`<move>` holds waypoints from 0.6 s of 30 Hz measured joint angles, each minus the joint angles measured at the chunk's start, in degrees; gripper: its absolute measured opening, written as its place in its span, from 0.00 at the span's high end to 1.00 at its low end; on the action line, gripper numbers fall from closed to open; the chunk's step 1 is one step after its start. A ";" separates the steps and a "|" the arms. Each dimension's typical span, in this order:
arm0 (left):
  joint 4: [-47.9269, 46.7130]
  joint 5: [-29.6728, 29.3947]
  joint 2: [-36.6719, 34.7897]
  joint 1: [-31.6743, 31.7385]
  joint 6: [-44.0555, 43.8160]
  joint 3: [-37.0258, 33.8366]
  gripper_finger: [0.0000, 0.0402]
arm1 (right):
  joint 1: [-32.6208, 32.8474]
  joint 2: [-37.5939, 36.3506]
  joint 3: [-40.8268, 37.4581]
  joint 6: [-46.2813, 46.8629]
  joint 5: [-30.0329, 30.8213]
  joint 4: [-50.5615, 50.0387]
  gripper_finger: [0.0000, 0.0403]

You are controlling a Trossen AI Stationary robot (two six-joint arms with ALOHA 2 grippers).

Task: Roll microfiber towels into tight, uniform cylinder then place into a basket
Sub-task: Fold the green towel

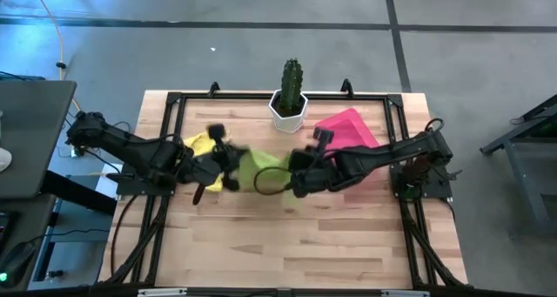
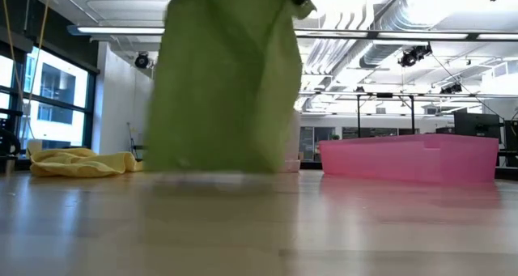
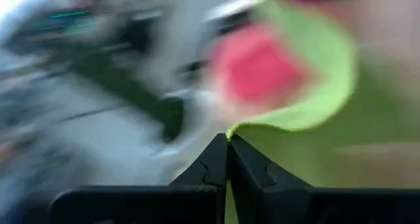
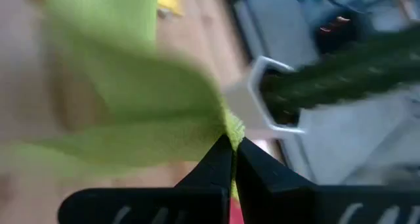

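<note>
The lime green microfiber towel hangs in the air between my two grippers over the middle of the table. In the low view it hangs as a wide sheet with its lower edge close to the tabletop. My left gripper is shut on its left top corner and my right gripper on its right top corner. The yellow towel lies crumpled on the table at the back left. The pink basket stands at the back right. My left gripper pinches a top corner of the green towel between its two shut fingers, at the cloth's edge. The towel spreads away from the fingers and hangs below them. My right gripper pinches the other top corner between its shut fingers, slanting down. The cloth hangs from there toward the table.
A white hexagonal pot with a cactus stands at the back middle, between the yellow towel and the basket. The near half of the wooden table is bare wood. A black frame runs round the table's edge.
</note>
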 joint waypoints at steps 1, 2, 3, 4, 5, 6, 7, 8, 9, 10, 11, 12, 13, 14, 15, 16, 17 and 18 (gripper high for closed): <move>-0.55 -5.03 -0.02 0.03 0.16 0.00 1.00 | -0.10 0.03 0.19 0.14 -0.33 -0.91 1.00; -1.03 -8.39 -0.02 0.00 0.95 0.00 1.00 | -0.11 0.09 0.30 -0.04 -1.85 -1.50 1.00; -1.29 -10.24 -0.02 -0.15 2.28 0.00 1.00 | -0.13 0.09 0.34 -0.44 -3.59 -2.01 1.00; -1.31 -10.85 -0.02 -0.24 3.93 0.00 1.00 | -0.24 0.09 0.38 -1.32 -4.88 -2.76 1.00; -1.26 -10.98 -0.02 -0.24 5.90 0.00 1.00 | -0.24 0.09 0.38 -2.17 -5.69 -3.73 1.00; -1.18 -10.96 -0.02 -0.11 8.22 0.00 1.00 | -0.37 0.13 0.40 -3.10 -5.71 -5.16 1.00; -1.10 -10.84 -0.02 0.31 10.42 0.00 1.00 | -0.71 0.13 0.39 -4.42 -4.66 -6.56 1.00; -1.07 -10.81 -0.02 0.90 12.35 0.00 1.00 | -1.03 0.13 0.38 -5.91 -2.93 -7.72 1.00; -1.07 -10.81 -0.02 1.52 13.79 0.00 1.00 | -1.40 0.13 0.40 -7.34 -0.82 -8.94 1.00; -1.07 -10.83 -0.02 2.22 14.83 0.00 1.00 | -1.79 0.13 0.39 -8.48 1.47 -10.09 1.00; -1.04 -10.84 -0.02 3.00 15.67 0.00 1.00 | -2.28 0.13 0.39 -9.32 3.93 -10.71 1.00; -1.02 -10.84 -0.02 3.95 16.51 0.00 1.00 | -2.88 0.13 0.38 -10.30 6.13 -10.98 1.00; -1.02 -10.88 -0.02 4.82 17.35 0.00 1.00 | -3.49 0.13 0.40 -11.28 7.95 -11.01 1.00; -1.01 -11.28 -0.02 5.62 18.08 0.00 1.00 | -4.12 0.13 0.38 -12.10 9.22 -10.92 1.00; -1.00 -11.94 -0.02 6.50 18.71 -0.02 1.00 | -4.77 0.13 0.40 -12.56 10.05 -10.84 1.00; -0.98 -12.25 -0.02 7.26 19.06 -0.02 1.00 | -5.42 0.13 0.40 -12.66 10.50 -10.84 1.00; -0.98 -12.27 -0.02 7.83 19.16 -0.02 1.00 | -5.91 0.13 0.40 -12.20 10.32 -10.86 1.00; -1.01 -11.88 -0.02 8.30 18.98 -0.02 1.00 | -6.36 0.13 0.40 -11.29 9.60 -10.87 1.00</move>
